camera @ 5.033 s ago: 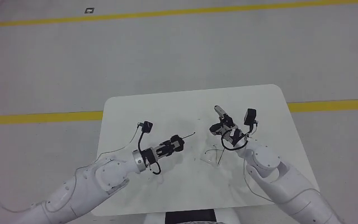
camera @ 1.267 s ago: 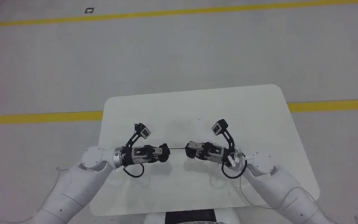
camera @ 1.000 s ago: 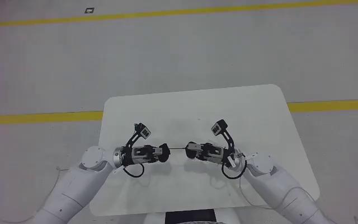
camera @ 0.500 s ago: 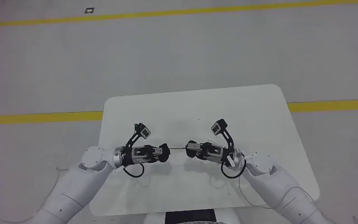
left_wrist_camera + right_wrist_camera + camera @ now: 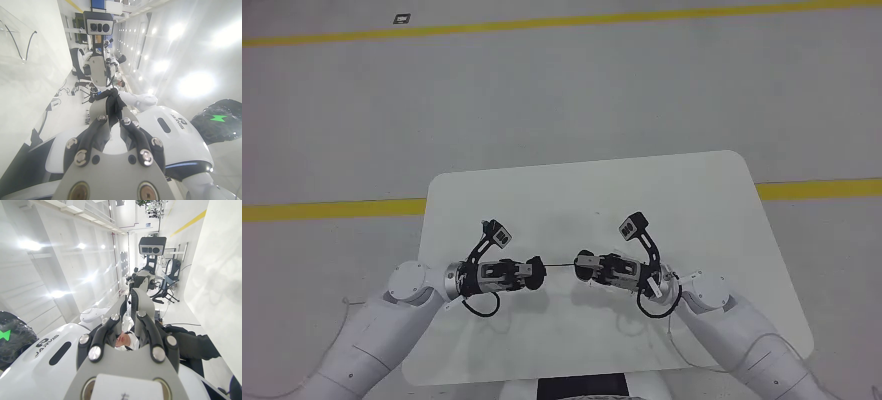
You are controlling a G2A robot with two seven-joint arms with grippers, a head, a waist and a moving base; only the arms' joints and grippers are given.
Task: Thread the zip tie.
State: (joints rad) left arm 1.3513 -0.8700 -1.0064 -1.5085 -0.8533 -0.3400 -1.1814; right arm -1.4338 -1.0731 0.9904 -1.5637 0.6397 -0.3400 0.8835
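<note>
A thin black zip tie (image 5: 560, 265) was pinched between the left gripper (image 5: 538, 268) and the right gripper (image 5: 582, 266). More black ties (image 5: 28, 44) were kept in a clear tray (image 5: 7, 51).

1. The left gripper (image 5: 114, 98) has its dark-padded fingers pressed together, pinching one end of the zip tie (image 5: 112, 85), a thin dark strand
2. The strand runs straight to the right gripper (image 5: 111, 74), which faces this one close by and carries a wrist camera (image 5: 98, 26) on a black stalk
3. Well apart on the white table (image 5: 28, 79), a clear holder (image 5: 20, 26) carries loose black ties (image 5: 28, 45)
</note>
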